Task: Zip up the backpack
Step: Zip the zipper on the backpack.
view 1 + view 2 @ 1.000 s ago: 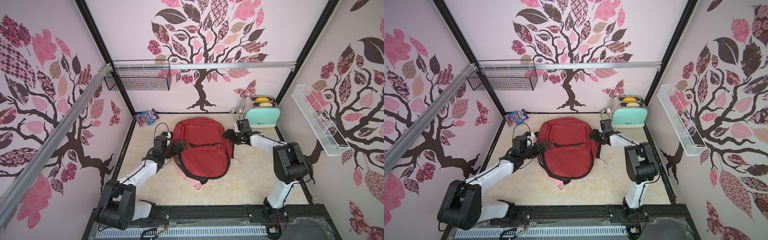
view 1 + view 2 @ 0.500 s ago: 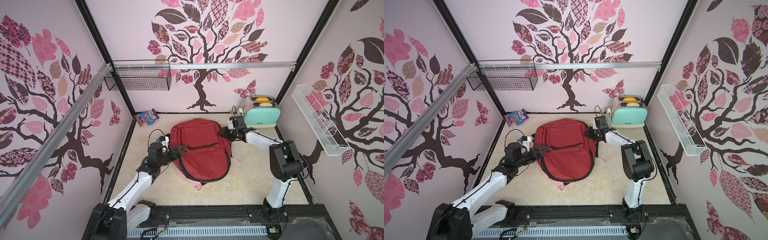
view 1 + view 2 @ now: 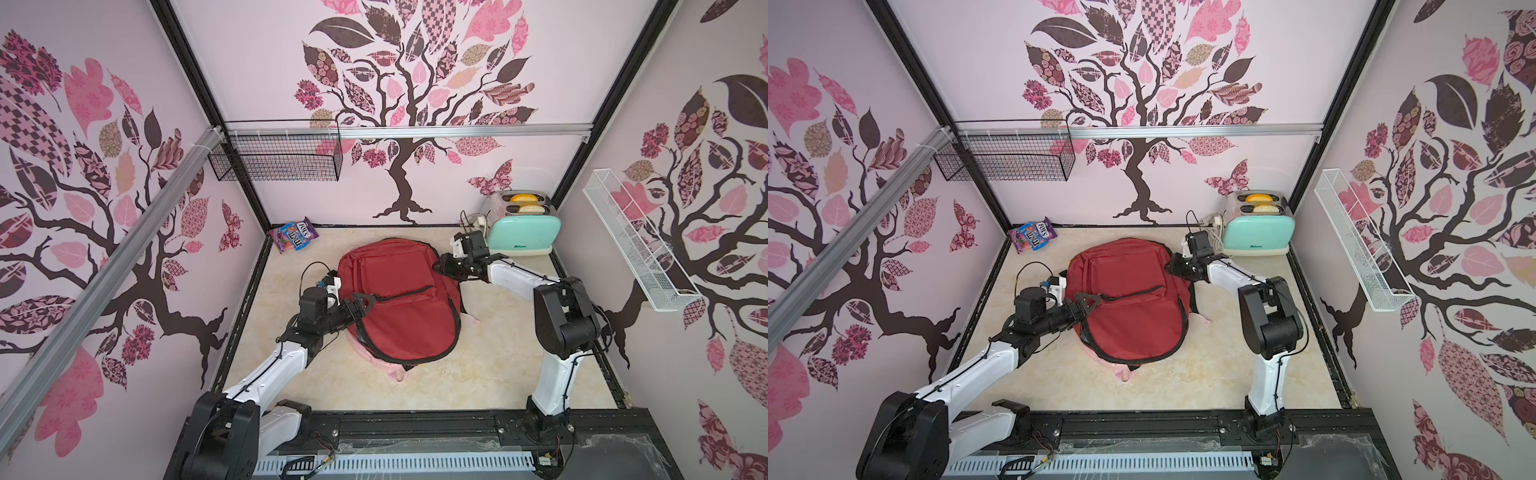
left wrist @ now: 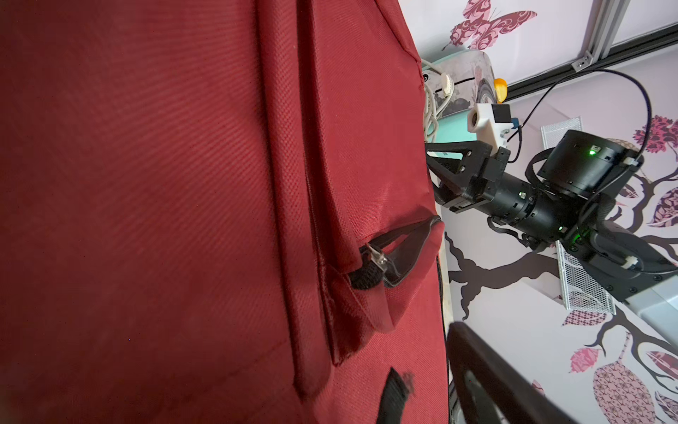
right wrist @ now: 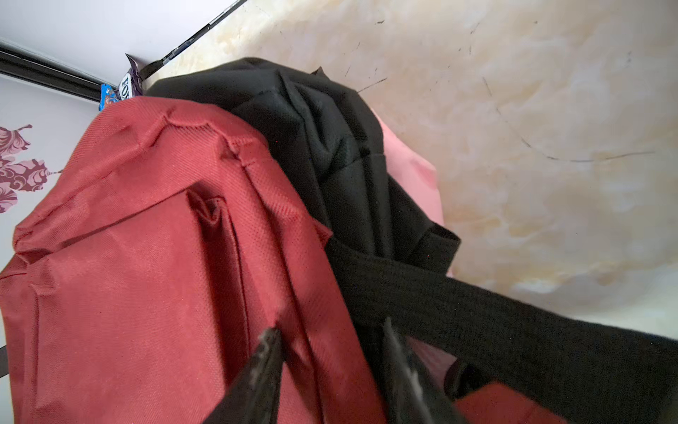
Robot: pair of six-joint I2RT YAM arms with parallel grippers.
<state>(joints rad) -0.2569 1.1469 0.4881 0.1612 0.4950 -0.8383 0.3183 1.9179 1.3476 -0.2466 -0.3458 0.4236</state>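
Top views: red backpack (image 3: 399, 316) lay flat in the middle of the table (image 3: 498, 365), on a pink cloth (image 3: 397, 374). Long axis ran from the robot's side to the back wall, top end toward the wall, front face up. The front pocket zipper (image 3: 401, 292) ran crosswise, from the left arm's side to the right arm's side. The left gripper (image 3: 365, 300) sat at that zipper's left end, jaws wide apart, nothing in them. The right gripper (image 3: 439, 266) was against the bag's upper right edge, near the toaster (image 3: 523, 239); its opening was not readable from here. Same layout in both top views, candy bag (image 3: 1034, 237) well apart in the back corner

Left wrist: slider (image 4: 375, 257) with black pull tab (image 4: 365, 281) lay ahead of the left gripper, a short stretch of teeth gaping beyond it. Both left fingers (image 4: 491, 381) showed, clear of the tab. Left arm looked the nearer one, so likely it takes the tab and draws it along the crosswise line

Right wrist: fingers (image 5: 264, 367) stood partway apart with a red side fold between them, black strap (image 5: 477, 304) just beside. Pinched or only straddled, could not tell
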